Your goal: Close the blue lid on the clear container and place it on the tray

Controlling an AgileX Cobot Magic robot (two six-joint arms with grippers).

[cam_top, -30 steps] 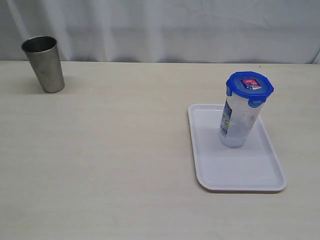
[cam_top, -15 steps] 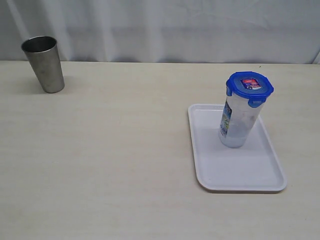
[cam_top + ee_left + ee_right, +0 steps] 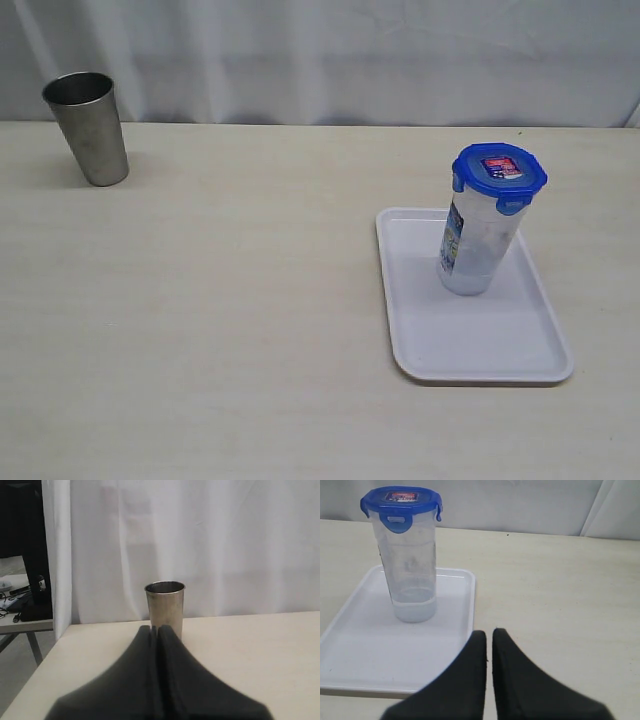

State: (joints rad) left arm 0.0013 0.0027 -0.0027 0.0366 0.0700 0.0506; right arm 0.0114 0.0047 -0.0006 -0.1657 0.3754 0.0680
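I am looking across a pale, wood-grained table (image 3: 250,330), where the tray (image 3: 470,355) is lying flat on the right half of the top. My right gripper (image 3: 489,636) is hovering near one corner of the tray, its two black fingers drawn together and gripping nothing. The clear container (image 3: 472,255) is standing upright on the tray's far half, inside the low rim. The blue lid (image 3: 499,172) is sitting on the container's mouth, and the flaps I can see are hanging down against the wall. Well apart from the tray, off to its far left, a steel cup (image 3: 90,128) is standing upright near the table's back edge. My left gripper (image 3: 155,630) is pointing at that cup from short of it, its fingers likewise pressed together and empty. Behind the tray and the whole table, a white curtain (image 3: 350,60) is hanging in soft folds. Past the curtain's edge on the side farthest from the tray, the left wrist view is showing a dim space with a second table (image 3: 20,622) carrying dark gear I cannot make out.
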